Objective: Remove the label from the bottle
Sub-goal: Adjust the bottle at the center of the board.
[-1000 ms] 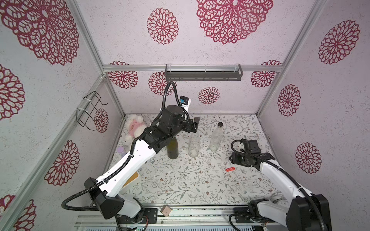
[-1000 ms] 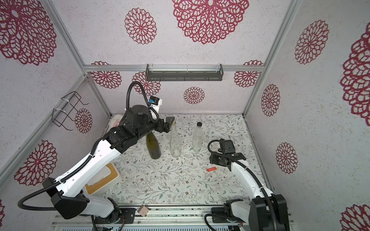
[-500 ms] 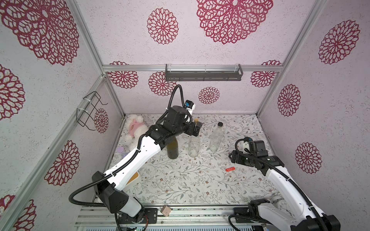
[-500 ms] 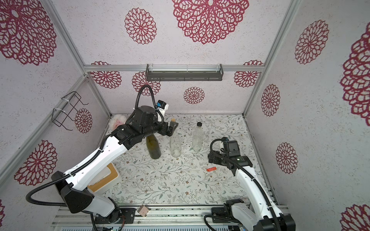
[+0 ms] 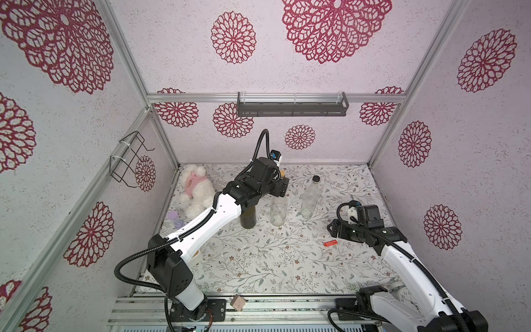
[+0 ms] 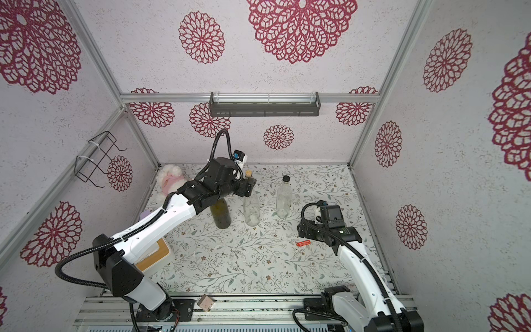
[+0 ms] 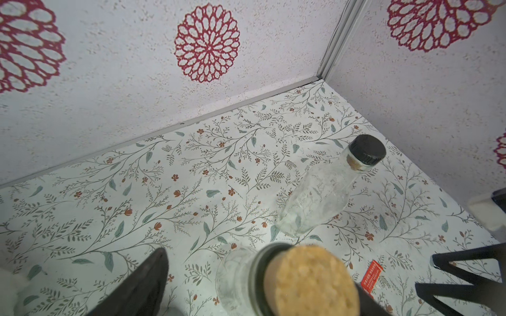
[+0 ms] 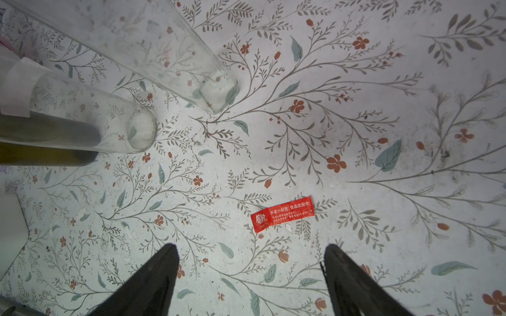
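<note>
label (image 8: 282,214): You are looking at a small red strip with white print. It is lying flat on the floral table (image 5: 258,258), right of centre and a little below mid-height in both top views, apart from every bottle.
right gripper (image 8: 251,246): It is hovering low over the table, just right of the label in both top views.
right fingers (image 8: 153,281): They are standing spread wide with nothing between them. The label is lying just beyond the tips, touching neither.
left gripper (image 7: 262,276): It is reaching to the centre of the frame in both top views, level with the neck of the corked bottle (image 5: 278,212).
left fingers (image 7: 142,281): They are standing apart on either side of that neck. The finger you are seeing in full is standing clear of the glass. The other is mostly hiding behind the cork (image 7: 312,281), so you cannot tell whether it is touching.
corked bottle: Clear glass, standing upright in the middle of a row of three, just below frame centre.
capped bottle (image 5: 310,198): Clear glass with a black cap, standing upright just right of the corked bottle.
dark bottle (image 5: 248,218): It is standing just left of the corked bottle, its top hiding under the left arm.
plush toy (image 5: 195,189): White with pink, lying at the left of the table near the back corner.
</note>
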